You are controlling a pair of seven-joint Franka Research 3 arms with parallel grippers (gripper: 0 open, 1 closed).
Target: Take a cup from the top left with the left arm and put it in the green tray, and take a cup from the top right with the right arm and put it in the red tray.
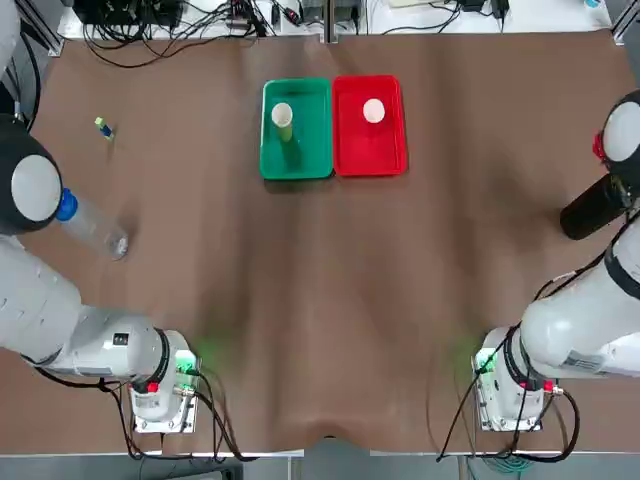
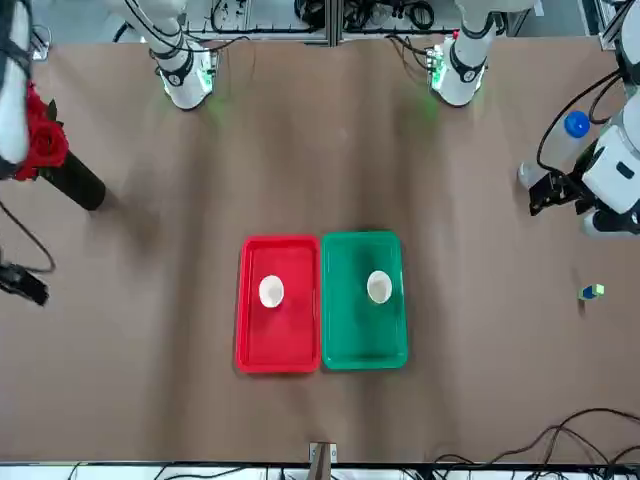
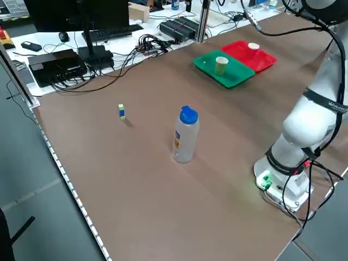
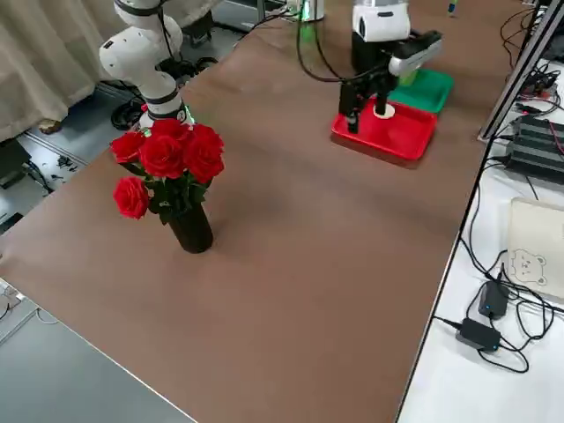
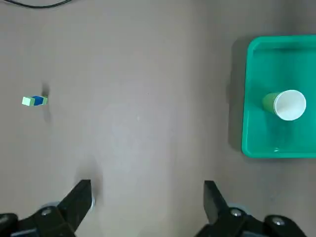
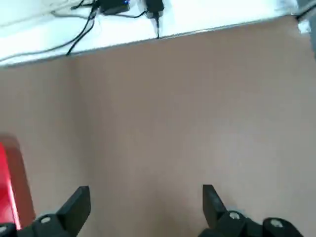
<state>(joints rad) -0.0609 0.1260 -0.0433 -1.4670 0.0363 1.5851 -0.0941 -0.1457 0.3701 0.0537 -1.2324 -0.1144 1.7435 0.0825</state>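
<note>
A paper cup (image 1: 283, 118) stands in the green tray (image 1: 310, 150) at the table's far middle. Another cup (image 1: 373, 110) stands in the red tray (image 1: 375, 150) right beside it. My left gripper (image 5: 146, 200) hangs open and empty over the left part of the table, well short of the green tray; the front view shows the left gripper (image 2: 547, 193) next to a bottle. My right gripper (image 6: 144, 202) is open and empty too, raised over the right part of the table with only the red tray's edge (image 6: 7, 182) in its view.
A clear bottle with a blue cap (image 1: 98, 230) stands under my left arm. A small green and blue block (image 1: 103, 127) lies far left. A dark vase of red roses (image 4: 172, 176) stands at the right side. Cables run along the far edge.
</note>
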